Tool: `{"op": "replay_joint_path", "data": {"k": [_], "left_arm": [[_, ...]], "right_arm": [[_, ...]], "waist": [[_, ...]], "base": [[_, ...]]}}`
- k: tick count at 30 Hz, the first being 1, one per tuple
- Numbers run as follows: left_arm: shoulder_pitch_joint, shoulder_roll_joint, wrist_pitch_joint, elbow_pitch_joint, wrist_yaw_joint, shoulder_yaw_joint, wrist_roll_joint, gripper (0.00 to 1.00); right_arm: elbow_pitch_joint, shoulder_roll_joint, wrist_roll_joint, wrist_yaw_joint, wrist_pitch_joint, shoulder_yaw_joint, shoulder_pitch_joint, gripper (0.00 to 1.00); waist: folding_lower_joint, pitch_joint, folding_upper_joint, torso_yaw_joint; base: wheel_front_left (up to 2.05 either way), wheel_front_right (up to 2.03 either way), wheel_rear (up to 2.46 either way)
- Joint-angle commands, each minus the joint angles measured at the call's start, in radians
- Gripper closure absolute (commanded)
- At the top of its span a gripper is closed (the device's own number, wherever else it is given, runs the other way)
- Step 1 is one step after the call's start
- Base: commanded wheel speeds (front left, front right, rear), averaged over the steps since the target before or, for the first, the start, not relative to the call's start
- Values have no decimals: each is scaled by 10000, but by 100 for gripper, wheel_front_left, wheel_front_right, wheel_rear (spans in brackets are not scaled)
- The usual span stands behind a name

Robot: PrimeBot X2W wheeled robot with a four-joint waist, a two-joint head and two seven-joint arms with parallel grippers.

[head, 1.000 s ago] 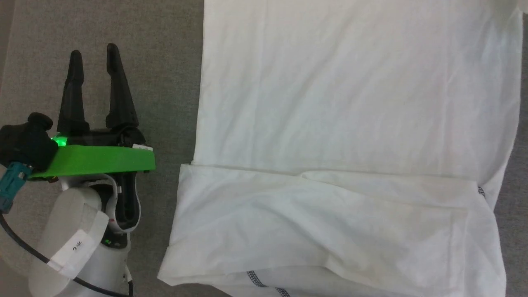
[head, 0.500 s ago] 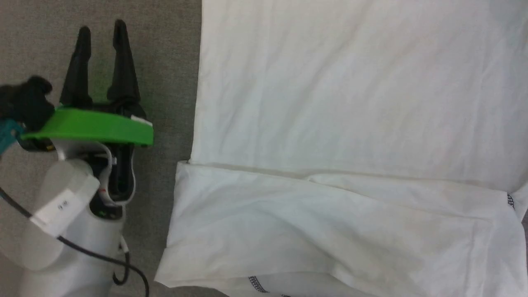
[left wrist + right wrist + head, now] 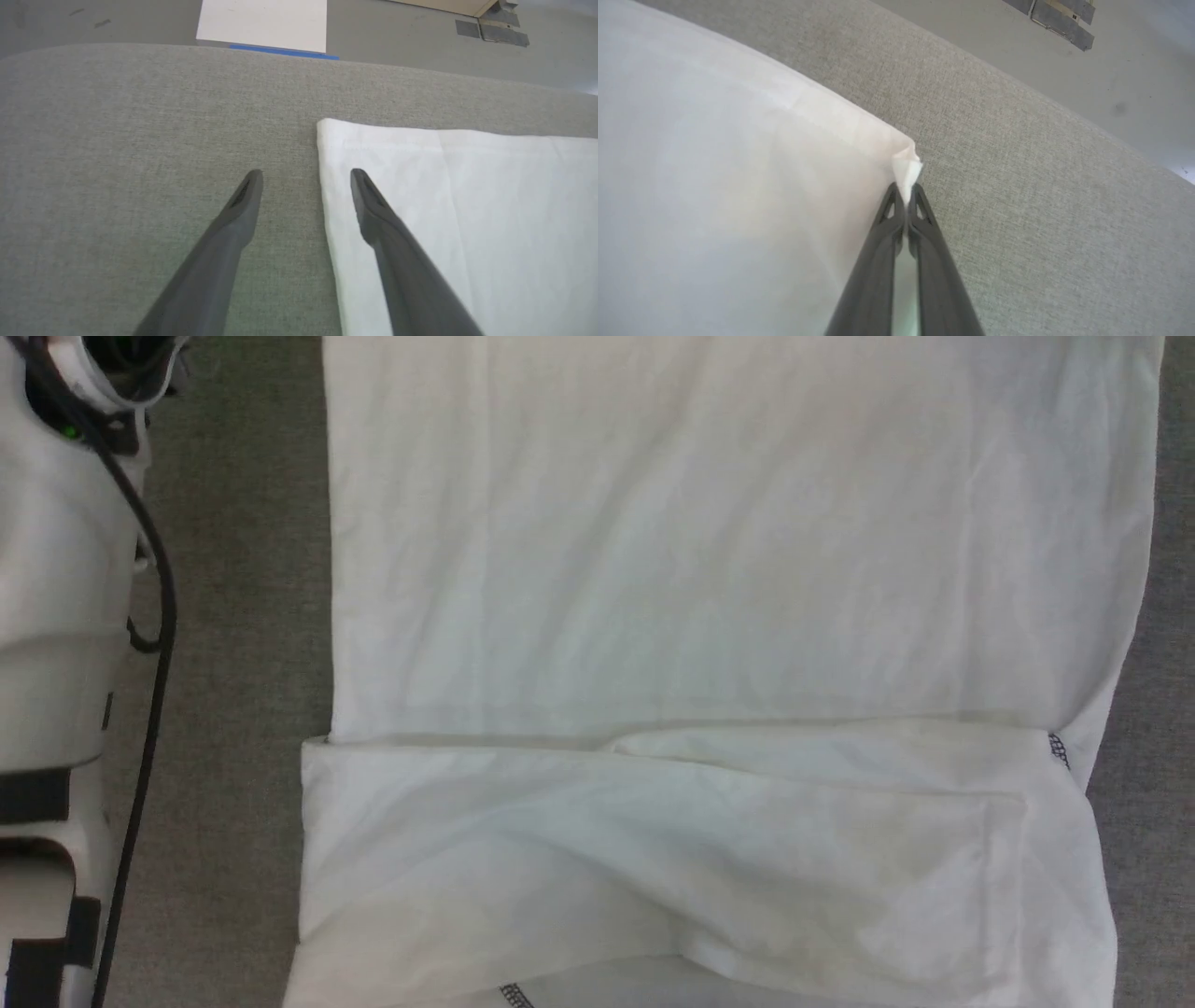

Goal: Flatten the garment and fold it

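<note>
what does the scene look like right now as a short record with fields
garment: white T-shirt spread flat, near part folded over itself
stitching: dark zigzag, at the fold's right end
left claw: open, fingers straddling the garment's side edge near a corner
right claw: shut on a pinched corner of the garment
surface: grey fabric-covered table
beyond the table: white board on the floor, blue tape along its near edge

left jaws spread wide astride the edge of the garment.
</note>
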Motion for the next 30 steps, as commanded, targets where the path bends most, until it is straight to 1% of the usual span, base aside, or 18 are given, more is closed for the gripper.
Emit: {"op": "replay_joint_path", "data": {"k": [1, 5, 10, 11, 12, 14, 16, 19, 22, 24, 28, 30], "left_arm": [[-404, -102, 322, 280, 145, -114, 138, 0], [-1098, -182, 1024, 828, 379, -452, 375, 0], [-1211, -14, 1780, 1376, 408, -1020, 741, 0], [-1167, 17, 1882, 1441, 390, -1068, 737, 75], [-1135, 22, 1853, 1448, 391, -1027, 689, 100], [-1055, -4, 1730, 1419, 406, -899, 551, 100], [-1042, -68, 1276, 1323, 486, -592, 384, 100], [-1221, -79, 173, 1231, 658, -159, 436, 100], [-1502, -117, -1069, 1266, 652, 145, 586, 100], [-1716, -101, -1769, 1387, 484, 168, 754, 100], [-2184, -98, -3186, 1688, 197, 335, 962, 100], [-2429, -46, -3974, 1863, -46, 319, 1154, 100]], "right_arm": [[-50, -9, 148, -11, -93, 152, -191, 100], [-89, -23, 405, -11, -246, 355, -304, 100], [-31, -133, 611, -11, -387, 534, -280, 100], [-16, -161, 636, -11, -409, 560, -281, 100], [-4, -178, 656, -11, -423, 577, -288, 100], [25, -234, 696, -11, -447, 593, -309, 100], [18, -285, 708, -11, -549, 576, -357, 100], [11, -310, 715, -11, -817, 473, -475, 100], [16, -336, 579, -11, -1255, 355, -620, 100], [41, -351, 357, -11, -1726, 316, -743, 100], [201, -230, -214, -11, -2869, -84, -1056, 100], [345, -124, -585, -11, -3564, -281, -1258, 100]], "waist": [[-1, 232, 0, -298], [-1, 463, 0, -507], [-1, 571, 0, -628], [-1, 580, 0, -639], [-1, 589, 0, -650], [-1, 595, 0, -644], [-1, 590, 0, -627], [-1, 567, 0, -595], [-1, 491, 0, -553], [-1, 410, 0, -540], [-1, 216, 0, -546], [-1, 99, 0, -549]], "base": [[0, 0, 0], [0, 0, 0], [0, 0, 0], [0, 0, 0], [0, 0, 0], [0, 0, 0], [0, 0, 0], [0, 0, 0], [0, 0, 0], [0, 0, 0], [0, 0, 0], [0, 0, 0]]}}
